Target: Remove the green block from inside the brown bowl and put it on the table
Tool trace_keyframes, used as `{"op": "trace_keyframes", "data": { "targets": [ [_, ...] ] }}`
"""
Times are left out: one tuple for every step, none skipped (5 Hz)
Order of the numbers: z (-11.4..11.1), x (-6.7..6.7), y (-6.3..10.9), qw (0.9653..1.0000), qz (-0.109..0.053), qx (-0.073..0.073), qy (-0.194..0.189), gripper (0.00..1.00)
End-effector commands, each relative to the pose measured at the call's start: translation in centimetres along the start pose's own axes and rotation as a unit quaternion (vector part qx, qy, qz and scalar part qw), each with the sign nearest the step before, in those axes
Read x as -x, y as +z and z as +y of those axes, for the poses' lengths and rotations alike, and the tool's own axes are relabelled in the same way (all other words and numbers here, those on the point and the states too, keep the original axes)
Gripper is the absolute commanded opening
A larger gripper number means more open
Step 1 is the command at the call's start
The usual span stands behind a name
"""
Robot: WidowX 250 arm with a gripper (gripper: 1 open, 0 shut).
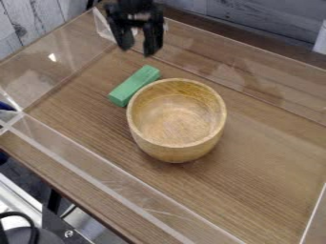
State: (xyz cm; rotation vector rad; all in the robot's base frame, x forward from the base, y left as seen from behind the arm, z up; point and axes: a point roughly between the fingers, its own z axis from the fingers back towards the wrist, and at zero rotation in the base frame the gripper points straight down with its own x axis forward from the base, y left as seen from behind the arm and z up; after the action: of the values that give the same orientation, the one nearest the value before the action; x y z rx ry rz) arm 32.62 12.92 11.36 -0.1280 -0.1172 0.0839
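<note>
The green block [133, 85] lies flat on the table [254, 143], just left of the brown bowl [177, 118] and touching or nearly touching its rim. The bowl's pale interior holds nothing. My gripper [136, 41] hangs open above the table at the back left, well above and behind the block, with nothing between its black fingers.
Low clear acrylic walls [76, 176] border the tabletop on all sides. A white plank wall [32, 24] stands behind at the left.
</note>
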Motion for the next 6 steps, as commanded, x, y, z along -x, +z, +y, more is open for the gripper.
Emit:
{"op": "trace_keyframes", "data": {
  "targets": [
    [0.1, -0.7, 5.0, 0.9984, -0.053, -0.018, -0.006, 1.00],
    [1.2, -0.7, 3.3, 0.9988, -0.041, -0.025, -0.001, 0.00],
    [2.7, -1.1, 1.5, 0.9989, -0.033, -0.033, 0.005, 0.00],
    [4.5, -1.3, -0.5, 0.9989, -0.022, -0.039, 0.013, 0.00],
    [5.2, -1.4, -2.2, 0.9988, -0.010, -0.045, 0.014, 0.00],
    [5.6, -1.5, -3.4, 0.9987, -0.001, -0.048, 0.016, 0.00]
  ]
}}
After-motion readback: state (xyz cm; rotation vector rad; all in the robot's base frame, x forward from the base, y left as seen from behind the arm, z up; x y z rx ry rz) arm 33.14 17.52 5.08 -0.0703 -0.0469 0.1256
